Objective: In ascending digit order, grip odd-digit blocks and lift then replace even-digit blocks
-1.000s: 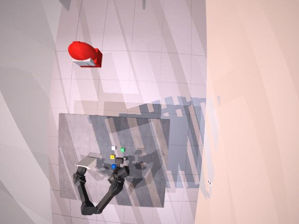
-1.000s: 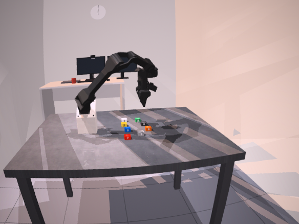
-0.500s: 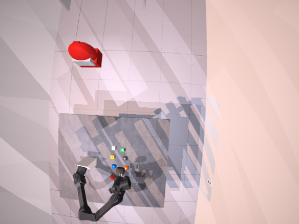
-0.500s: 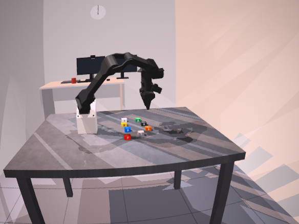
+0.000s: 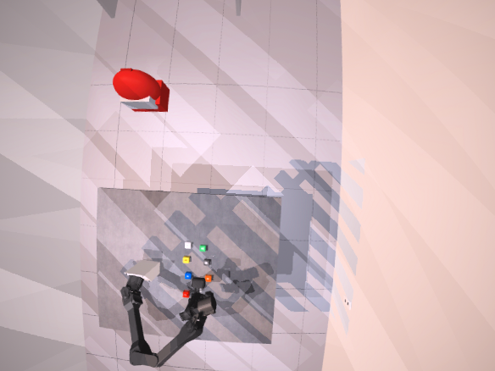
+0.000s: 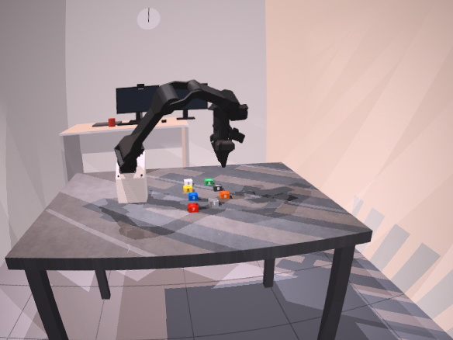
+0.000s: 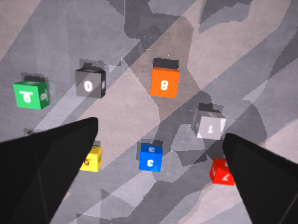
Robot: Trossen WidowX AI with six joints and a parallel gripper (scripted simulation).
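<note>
My open, empty gripper (image 6: 223, 166) (image 7: 162, 128) hangs high above the blocks. In the wrist view, digits appear upside down: dark grey block (image 5: 207, 263) (image 6: 217, 188) (image 7: 89, 84) 0, light grey block (image 6: 213, 202) (image 7: 210, 126) 1, blue block (image 5: 188, 275) (image 6: 193, 196) (image 7: 150, 159) 3, red block (image 5: 186, 294) (image 6: 193, 208) (image 7: 222, 173) 7, orange block (image 5: 208, 278) (image 6: 224, 195) (image 7: 164, 84) 8. Green block (image 5: 203, 248) (image 6: 209, 182) (image 7: 29, 96) has an underlined digit, apparently 9. Yellow block (image 5: 186, 259) (image 6: 188, 189) (image 7: 92, 160) is partly hidden, its digit unclear. White block (image 5: 187, 245) (image 6: 188, 182) is hidden in the wrist view.
The blocks stand close together on the grey table (image 5: 127, 220) (image 6: 97, 241). The arm's pale base (image 5: 145, 269) (image 6: 132, 188) stands beside them. A desk (image 6: 85, 129) with monitors is in the background. Striped shadows cross the table.
</note>
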